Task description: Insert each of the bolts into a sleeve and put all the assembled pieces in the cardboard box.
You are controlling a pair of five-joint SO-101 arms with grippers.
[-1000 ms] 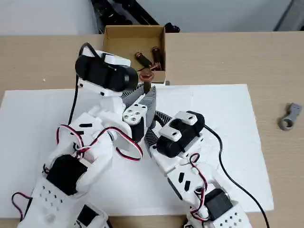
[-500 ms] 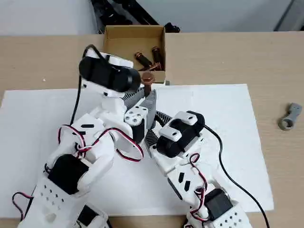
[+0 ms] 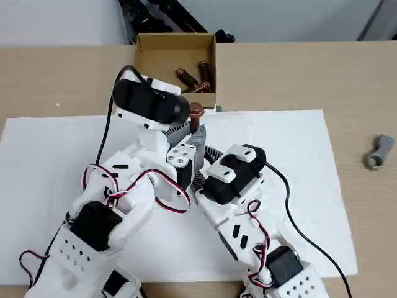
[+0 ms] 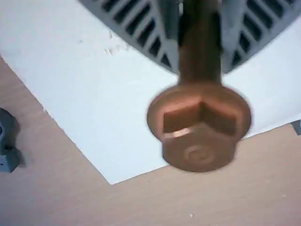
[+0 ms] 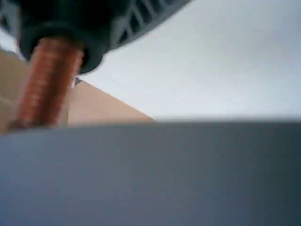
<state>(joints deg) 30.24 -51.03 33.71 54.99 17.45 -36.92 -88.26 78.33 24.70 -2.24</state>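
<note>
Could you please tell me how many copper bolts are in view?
4. A first bolt, a second bolt and a third bolt lie in the cardboard box. The held bolt is in the left end effector, just outside it. Others may be hidden.

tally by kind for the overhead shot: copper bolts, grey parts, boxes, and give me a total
copper bolts: 4 (boxed bolts, plus the held bolt in the left end effector)
grey part on the bare table: 1
cardboard box: 1
total: 6
</note>
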